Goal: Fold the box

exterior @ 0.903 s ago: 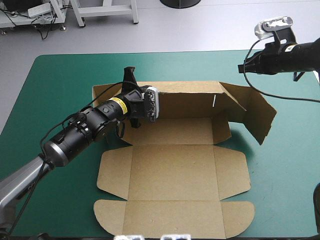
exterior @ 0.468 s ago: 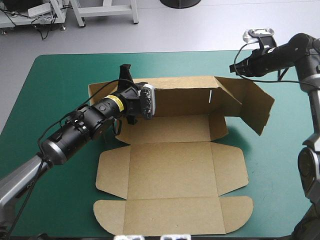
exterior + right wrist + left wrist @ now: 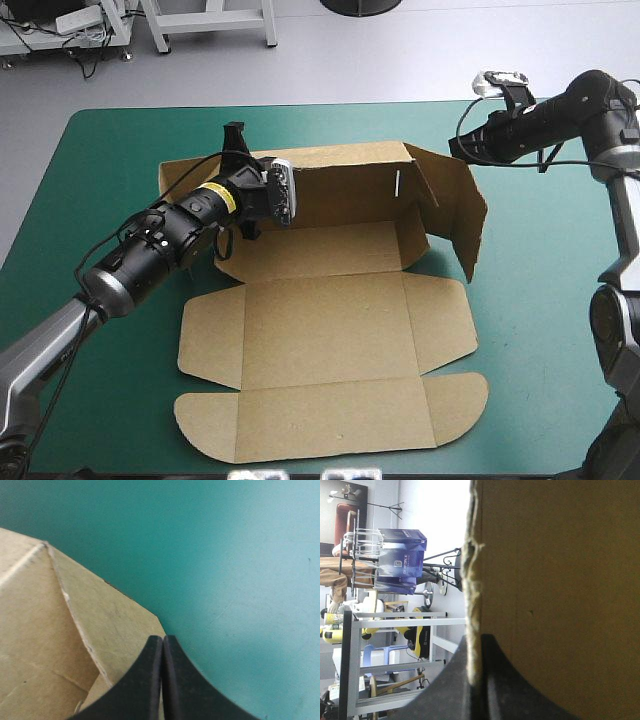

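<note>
The brown box (image 3: 330, 330) lies as a cut sheet on the teal-green cover, its back wall (image 3: 345, 185) standing and its lid flat toward the near edge. My left gripper (image 3: 238, 148) is at the left end of that wall. In the left wrist view the wall's top edge (image 3: 472, 580) runs between my left gripper's black fingers (image 3: 476, 641), which are shut on it. The right side flap (image 3: 465, 215) stands upright, angled outward. My right gripper (image 3: 455, 147) hovers just beyond the wall's right top corner. In the right wrist view it (image 3: 162, 639) is shut in one arch over the board's corner (image 3: 45, 630).
Bare teal-green cover (image 3: 100, 170) surrounds the box on all sides, widest at the far left and along the right edge (image 3: 540, 300). The lid's rounded tabs (image 3: 205, 425) reach close to the near edge.
The whole box has slid left with my left gripper holding the wall. The right flap has swung inward. My right gripper has moved left toward the wall's right corner.
</note>
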Robot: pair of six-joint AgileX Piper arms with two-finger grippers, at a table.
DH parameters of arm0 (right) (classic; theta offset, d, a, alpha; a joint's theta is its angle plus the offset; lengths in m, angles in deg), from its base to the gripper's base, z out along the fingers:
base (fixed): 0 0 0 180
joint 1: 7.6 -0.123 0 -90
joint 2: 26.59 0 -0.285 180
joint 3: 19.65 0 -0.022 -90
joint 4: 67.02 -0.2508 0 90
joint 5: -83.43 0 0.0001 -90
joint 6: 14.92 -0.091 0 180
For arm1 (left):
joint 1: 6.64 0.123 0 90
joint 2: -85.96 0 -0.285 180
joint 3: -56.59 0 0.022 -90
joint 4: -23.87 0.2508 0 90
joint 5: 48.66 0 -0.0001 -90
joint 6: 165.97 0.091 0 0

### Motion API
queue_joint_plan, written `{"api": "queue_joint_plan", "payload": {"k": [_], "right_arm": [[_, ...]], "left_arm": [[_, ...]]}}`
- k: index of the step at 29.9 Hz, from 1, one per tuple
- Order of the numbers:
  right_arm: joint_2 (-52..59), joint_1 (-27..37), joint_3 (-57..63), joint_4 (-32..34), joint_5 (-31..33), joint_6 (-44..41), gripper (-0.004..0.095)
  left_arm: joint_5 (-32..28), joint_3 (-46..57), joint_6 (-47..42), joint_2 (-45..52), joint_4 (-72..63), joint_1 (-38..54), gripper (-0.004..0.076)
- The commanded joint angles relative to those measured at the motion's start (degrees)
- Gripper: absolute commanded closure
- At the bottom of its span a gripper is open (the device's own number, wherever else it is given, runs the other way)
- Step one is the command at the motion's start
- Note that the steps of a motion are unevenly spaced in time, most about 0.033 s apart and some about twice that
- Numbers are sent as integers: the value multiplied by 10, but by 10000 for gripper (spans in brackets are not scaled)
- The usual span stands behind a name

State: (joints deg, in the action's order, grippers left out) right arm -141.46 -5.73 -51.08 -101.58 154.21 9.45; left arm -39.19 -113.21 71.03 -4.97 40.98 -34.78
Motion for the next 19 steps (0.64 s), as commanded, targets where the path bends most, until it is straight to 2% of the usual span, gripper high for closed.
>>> {"api": "queue_joint_plan", "payload": {"k": [1,5,10,19], "right_arm": [[31,-4,-5,-39,13,13,928],[35,-4,31,-75,13,48,928],[40,-4,76,-77,13,88,928],[70,-4,156,-164,11,269,928]], "left_arm": [[-64,-17,-1,14,2,1,733],[-72,-17,-1,5,2,1,733],[-75,-17,-2,4,2,1,733],[-77,-17,-2,4,2,1,733]]}}
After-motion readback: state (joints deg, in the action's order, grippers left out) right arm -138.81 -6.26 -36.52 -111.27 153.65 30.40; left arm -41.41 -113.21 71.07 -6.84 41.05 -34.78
